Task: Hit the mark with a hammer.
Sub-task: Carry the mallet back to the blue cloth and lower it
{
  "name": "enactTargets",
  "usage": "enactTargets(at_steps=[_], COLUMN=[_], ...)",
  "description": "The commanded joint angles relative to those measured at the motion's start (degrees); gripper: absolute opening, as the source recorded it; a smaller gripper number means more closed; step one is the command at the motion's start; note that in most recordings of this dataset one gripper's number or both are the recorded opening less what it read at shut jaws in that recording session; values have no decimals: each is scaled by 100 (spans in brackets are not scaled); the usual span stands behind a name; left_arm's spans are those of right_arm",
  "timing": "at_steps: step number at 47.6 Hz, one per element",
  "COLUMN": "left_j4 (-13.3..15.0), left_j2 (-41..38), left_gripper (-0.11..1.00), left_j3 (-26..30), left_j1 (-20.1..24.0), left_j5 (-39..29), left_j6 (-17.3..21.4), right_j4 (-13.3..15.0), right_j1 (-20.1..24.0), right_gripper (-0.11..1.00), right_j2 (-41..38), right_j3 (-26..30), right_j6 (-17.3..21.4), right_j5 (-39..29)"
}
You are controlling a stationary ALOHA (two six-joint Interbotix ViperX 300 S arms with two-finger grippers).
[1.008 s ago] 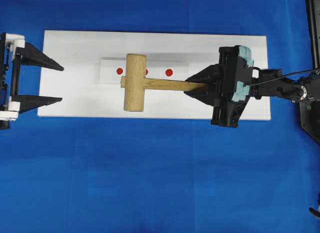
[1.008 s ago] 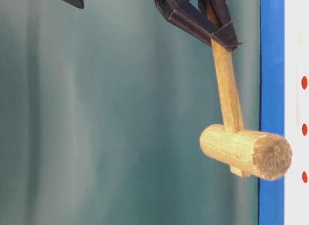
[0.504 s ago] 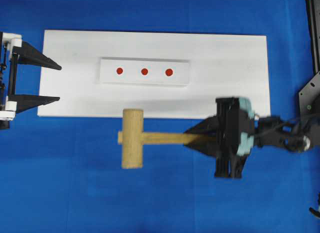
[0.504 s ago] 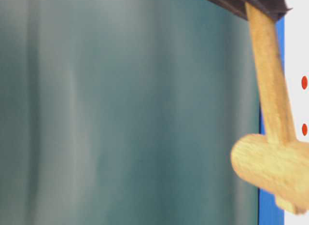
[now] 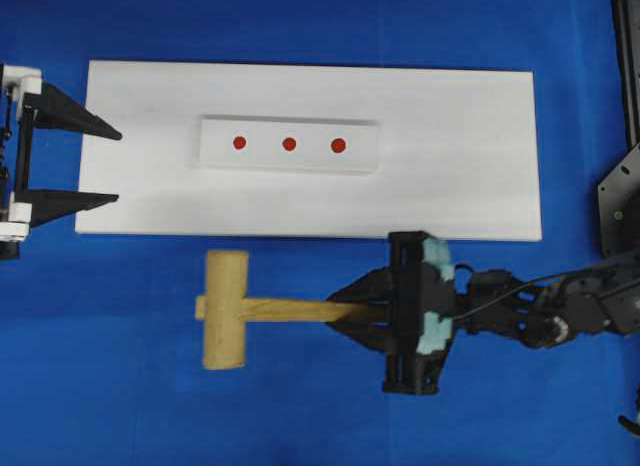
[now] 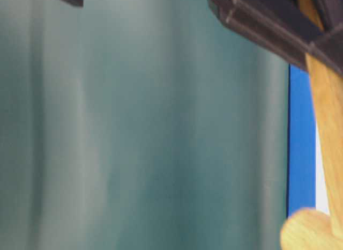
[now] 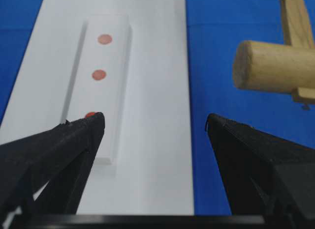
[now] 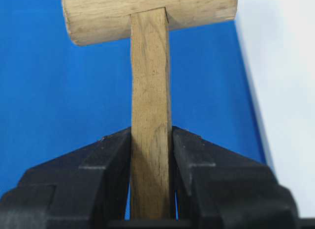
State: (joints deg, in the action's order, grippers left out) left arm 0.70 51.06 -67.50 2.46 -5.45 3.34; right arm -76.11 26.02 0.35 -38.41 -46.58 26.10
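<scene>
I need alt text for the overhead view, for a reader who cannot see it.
The right gripper holds a wooden hammer by its handle over blue cloth, below a white board with three red marks. The left gripper waits open at the board's left edge.

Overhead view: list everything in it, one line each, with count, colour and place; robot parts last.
hammer: one, light-brown wood, over the blue cloth below the board, handle pointing right.
board: one, white, flat on the cloth, upper middle.
strip: one, white, raised, lying on the board's middle.
red dots: three, in a row along the strip.
cloth: one, blue, under everything.
black frame: dark, at the right edge.
left hand: one, black, open, at the board's left end, holding nothing.
right hand: one, black with teal pads, shut on the hammer's handle.
</scene>
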Motion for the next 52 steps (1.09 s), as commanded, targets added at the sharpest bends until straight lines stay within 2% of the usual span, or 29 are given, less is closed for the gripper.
enactTargets(at_steps=[1,14,28,39,52], left_j4=[18,18,18,18,18], left_j2=[-26,-18,-18,-18,-18], left_gripper=[82,82,82,82,82], left_j3=[53,53,26,0,0], left_j1=[9,9,9,9,9], left_j5=[44,35,26,35,26], left_j6=[-9,-9,-9,-9,-9], right_j4=[26,0,-26,-26,9], right_j1=[-70,-105,-132,-132,-141], right_gripper=[10,10,10,10,10], right_j2=[-79,-545,-967,-1521,-1617], right_j3=[343,756,791,879,756], right_j6=[-9,26,79,272,334], right_j5=[70,79,53,26,-53])
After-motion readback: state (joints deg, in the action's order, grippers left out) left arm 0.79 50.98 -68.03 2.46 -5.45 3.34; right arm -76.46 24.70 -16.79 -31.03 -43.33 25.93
